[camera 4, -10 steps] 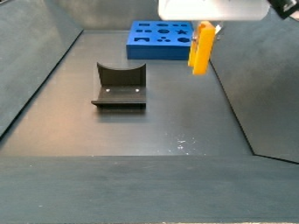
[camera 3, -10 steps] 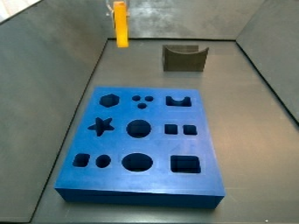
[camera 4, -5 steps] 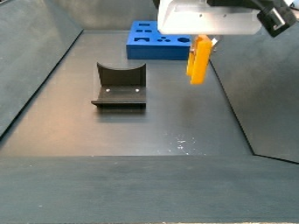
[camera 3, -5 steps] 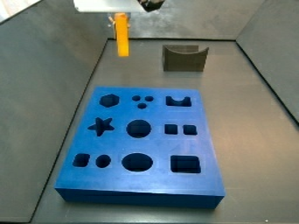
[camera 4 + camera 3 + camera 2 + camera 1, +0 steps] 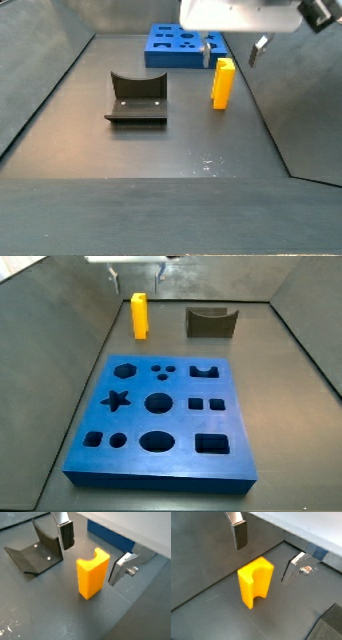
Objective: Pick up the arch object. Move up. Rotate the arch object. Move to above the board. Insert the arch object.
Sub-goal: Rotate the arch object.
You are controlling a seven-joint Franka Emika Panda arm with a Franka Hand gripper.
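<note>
The arch object [image 5: 139, 316] is a yellow-orange block standing upright on the dark floor, notch at its upper end. It also shows in a side view [image 5: 223, 83] and in both wrist views [image 5: 254, 582] [image 5: 92, 577]. My gripper [image 5: 136, 274] is open just above it. The silver fingers [image 5: 240, 534] [image 5: 67, 536] stand on either side of the block's upper end, clear of it, and the gripper [image 5: 266, 551] [image 5: 93, 552] [image 5: 231, 50] holds nothing. The blue board [image 5: 160, 421] with shaped cut-outs lies flat on the floor a short way from the block, seen also behind it [image 5: 181, 45] [image 5: 110, 537].
The dark L-shaped fixture [image 5: 210, 322] stands on the floor beside the arch object, also seen in a side view [image 5: 136, 98] and a wrist view [image 5: 37, 547]. Grey walls enclose the floor on the sides.
The gripper came down with the arch object in its fingers. The block now stands on the floor and the fingers have opened off it.
</note>
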